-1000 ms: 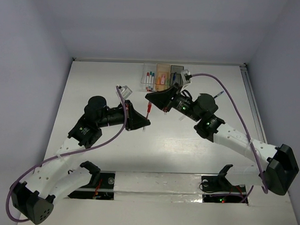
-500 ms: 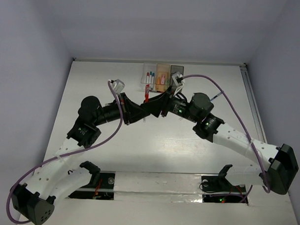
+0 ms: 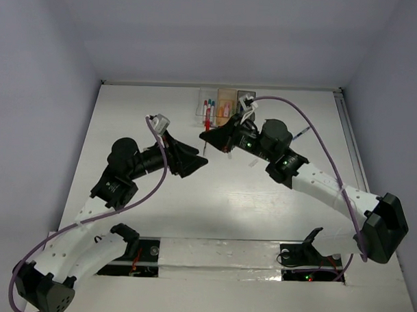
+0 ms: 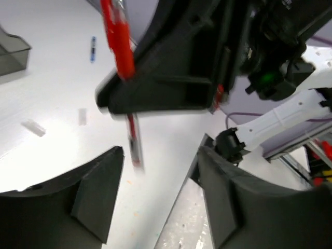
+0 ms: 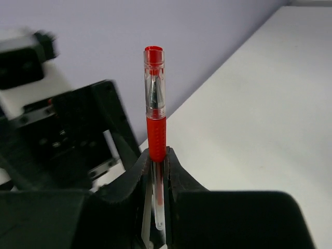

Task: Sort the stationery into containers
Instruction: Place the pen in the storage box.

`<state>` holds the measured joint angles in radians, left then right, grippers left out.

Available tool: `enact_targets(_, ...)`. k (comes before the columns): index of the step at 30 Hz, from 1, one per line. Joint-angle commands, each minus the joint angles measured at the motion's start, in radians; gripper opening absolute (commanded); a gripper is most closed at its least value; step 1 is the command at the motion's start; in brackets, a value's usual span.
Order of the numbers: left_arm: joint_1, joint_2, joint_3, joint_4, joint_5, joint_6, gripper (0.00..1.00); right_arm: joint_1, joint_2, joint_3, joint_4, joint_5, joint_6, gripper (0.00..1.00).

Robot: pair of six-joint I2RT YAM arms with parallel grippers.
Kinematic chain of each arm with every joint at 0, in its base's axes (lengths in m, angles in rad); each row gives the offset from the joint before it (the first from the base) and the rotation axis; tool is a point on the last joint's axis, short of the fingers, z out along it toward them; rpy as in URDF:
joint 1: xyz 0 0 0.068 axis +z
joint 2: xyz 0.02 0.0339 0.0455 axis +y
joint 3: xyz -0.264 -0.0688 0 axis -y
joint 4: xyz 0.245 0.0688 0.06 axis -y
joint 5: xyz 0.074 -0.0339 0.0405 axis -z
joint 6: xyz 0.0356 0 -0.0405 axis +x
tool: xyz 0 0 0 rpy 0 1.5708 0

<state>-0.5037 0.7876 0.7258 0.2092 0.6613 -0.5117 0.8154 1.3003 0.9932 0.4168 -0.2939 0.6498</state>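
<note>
The right gripper [image 5: 157,162] is clenched on a red pen [image 5: 155,104], its two fingers pressed against the barrel just under the red grip. The pen stands upright, with its clear, red-tipped end above the fingers and more clear barrel between them. In the top view this gripper [image 3: 208,137] hangs just in front of the clear bin [image 3: 200,109]. That bin is the left one in a row of three, with the orange bin [image 3: 226,102] in the middle and the grey bin [image 3: 246,97] at the right end. The pen's top lines up with the near edge of the clear bin, which holds several markers [image 3: 209,105] with red, blue and teal tips. The left gripper [image 3: 199,162] is spread wide and holds nothing. It sits in front of the row and a little to its left, pointing at the pen. On the white table [image 4: 52,93], a blue pen [image 4: 93,49] lies to the right of the row, and two pale blocks [image 4: 33,127] lie in front of the grey bin.
</note>
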Motion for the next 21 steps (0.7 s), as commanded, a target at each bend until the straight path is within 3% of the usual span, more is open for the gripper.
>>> enact_targets(1, 0.001, -0.05, 0.012, -0.1, -0.078, 0.079, 0.64, -0.114, 0.034, 0.079, -0.032, 0.013, -0.018, 0.0)
enact_targets(3, 0.001, -0.073, 0.023, -0.152, -0.12, 0.111, 0.76, -0.189, 0.068, 0.114, -0.059, 0.003, -0.029, 0.0)
enact_targets(10, 0.001, -0.137, 0.035, -0.32, -0.278, 0.251, 0.86, -0.384, 0.31, 0.284, -0.193, 0.012, -0.096, 0.0)
enact_targets(12, 0.001, -0.149, 0.006, -0.33, -0.331, 0.269, 0.98, -0.415, 0.382, 0.381, -0.263, 0.015, -0.128, 0.0)
enact_targets(21, 0.001, -0.14, 0.0, -0.367, -0.459, 0.295, 0.99, -0.487, 0.698, 0.706, -0.516, 0.143, -0.259, 0.0)
